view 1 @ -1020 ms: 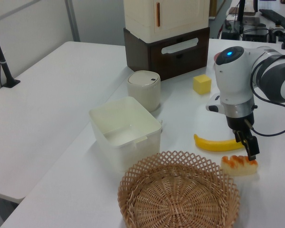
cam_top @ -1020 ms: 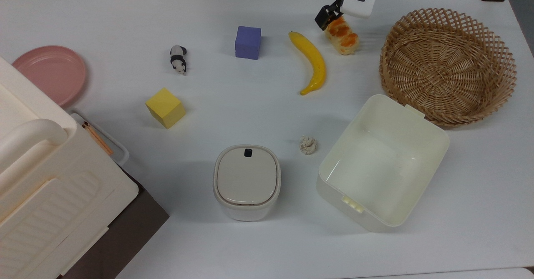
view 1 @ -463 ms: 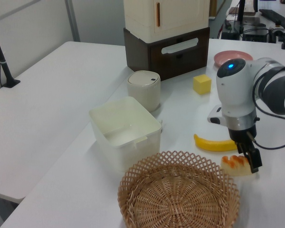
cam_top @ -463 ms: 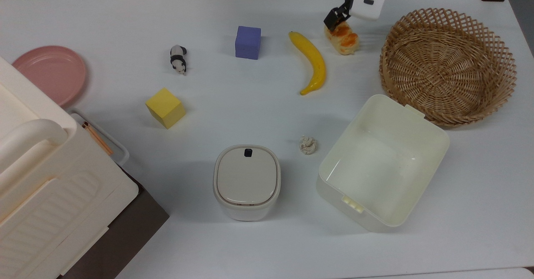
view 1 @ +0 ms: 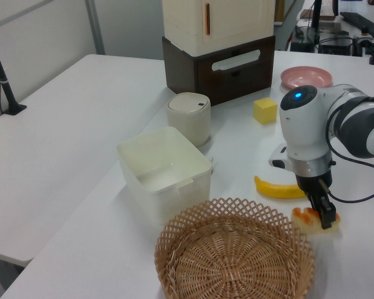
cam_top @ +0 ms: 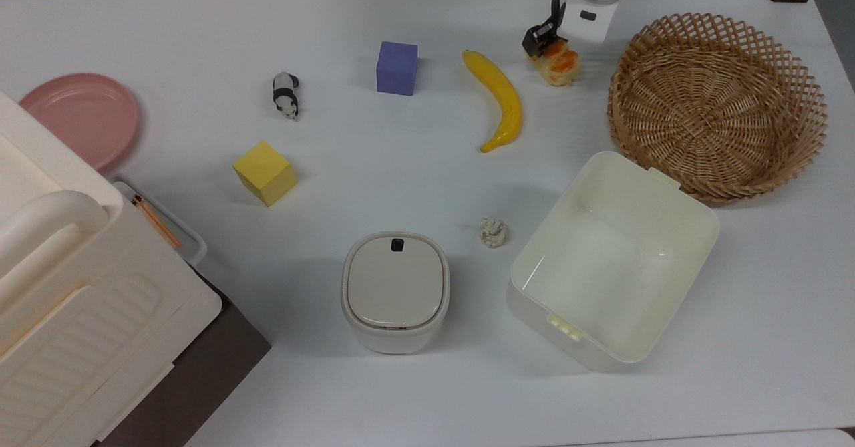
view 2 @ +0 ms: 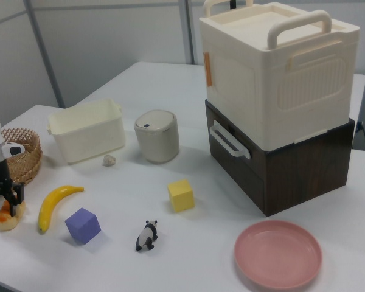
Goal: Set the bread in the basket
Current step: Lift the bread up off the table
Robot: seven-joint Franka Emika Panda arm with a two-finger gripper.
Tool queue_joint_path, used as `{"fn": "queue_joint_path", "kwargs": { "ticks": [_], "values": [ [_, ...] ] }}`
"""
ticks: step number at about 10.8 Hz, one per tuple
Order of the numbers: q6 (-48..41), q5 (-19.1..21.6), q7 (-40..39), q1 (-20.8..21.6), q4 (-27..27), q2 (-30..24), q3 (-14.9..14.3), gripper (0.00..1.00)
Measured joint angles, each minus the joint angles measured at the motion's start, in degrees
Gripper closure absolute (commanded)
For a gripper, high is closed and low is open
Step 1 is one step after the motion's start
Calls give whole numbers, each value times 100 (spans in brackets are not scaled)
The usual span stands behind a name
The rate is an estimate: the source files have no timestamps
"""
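Straddling glossy segmented bread (cam_top: 560,67), gripper (cam_top: 544,41) beside wicker basket (cam_top: 718,103)

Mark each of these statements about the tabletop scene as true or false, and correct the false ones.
1. The bread lies inside the wicker basket. False: it is on the table, beside the banana, outside the basket.
2. The gripper is down at the bread. True.
3. The cream plastic tub holds the yellow cube. False: the cube sits on the table, and the tub is empty.
4. The toy panda stands between the purple cube and the pink plate in the right view. True.
5. The lidded bin is open. False: its lid is closed.
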Motion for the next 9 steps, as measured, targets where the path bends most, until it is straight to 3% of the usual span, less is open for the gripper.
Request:
{"fn": "queue_joint_path", "kwargs": {
  "ticks": [1,4,9],
  "values": [
    [0,0,1,0,9,-8,-1,87],
    [-107,-1,4,-2,29,-132,-2,88],
    [-1459,-9,9,-332,430,-1083,-27,87]
  ]
}}
